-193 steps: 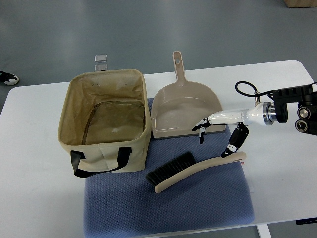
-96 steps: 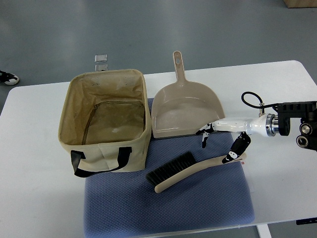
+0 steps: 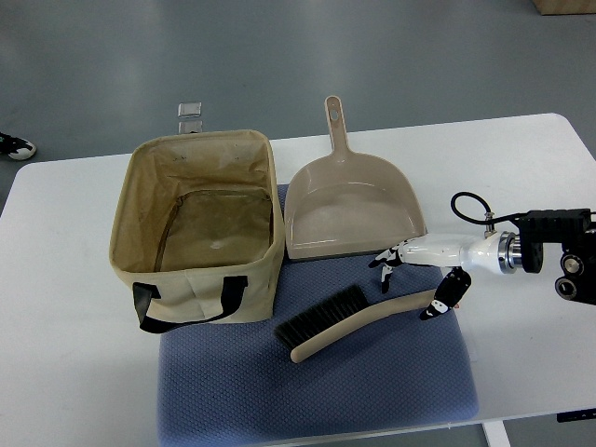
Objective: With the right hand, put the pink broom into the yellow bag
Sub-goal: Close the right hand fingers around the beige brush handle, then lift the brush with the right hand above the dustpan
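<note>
The pink broom [image 3: 358, 318] lies on the blue mat [image 3: 317, 391], just right of the yellow bag [image 3: 197, 228], and a grip taken at the very handle tip may let the bristle end swing down and catch the bag's rim. The right hand [image 3: 421, 276] straddles that handle end, fingers [image 3: 386, 264] spread above it and thumb below, seemingly touching but not yet closed.

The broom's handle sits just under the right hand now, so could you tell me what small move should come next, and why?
Probably lower the right hand and close on the broom handle: the fingers are spread astride its end on the blue mat, holding nothing, and the bag stands open to the left.
</note>
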